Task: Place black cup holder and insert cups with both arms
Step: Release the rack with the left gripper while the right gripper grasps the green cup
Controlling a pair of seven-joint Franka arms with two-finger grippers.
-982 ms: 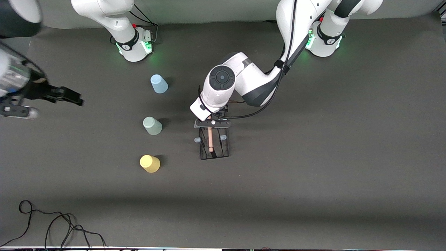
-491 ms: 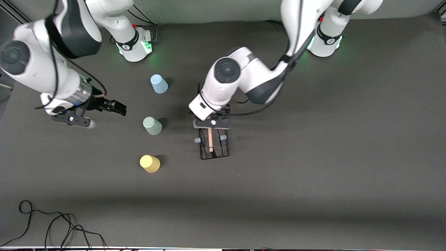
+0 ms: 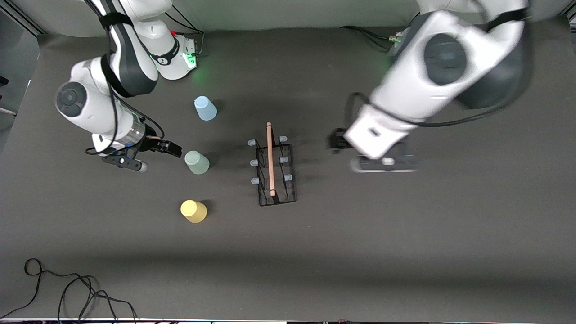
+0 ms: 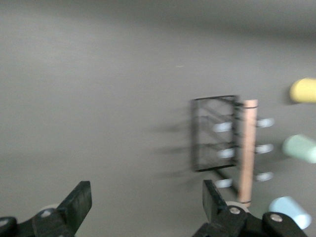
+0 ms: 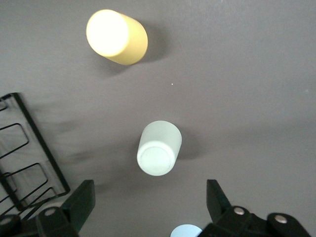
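Gaping right pincer (image 3: 174, 149) beside pale green cup (image 3: 196, 162)

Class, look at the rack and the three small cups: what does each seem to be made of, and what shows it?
Black cup holder: thin black wire, likely coated metal; see-through frame. Its handle: light wood, by its pale tan colour. Cups, blue, green, yellow: probably matte plastic; even pastel colour without shine.

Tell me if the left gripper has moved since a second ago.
Yes. The left gripper has left the black cup holder and swung toward the left arm's end of the table, open.
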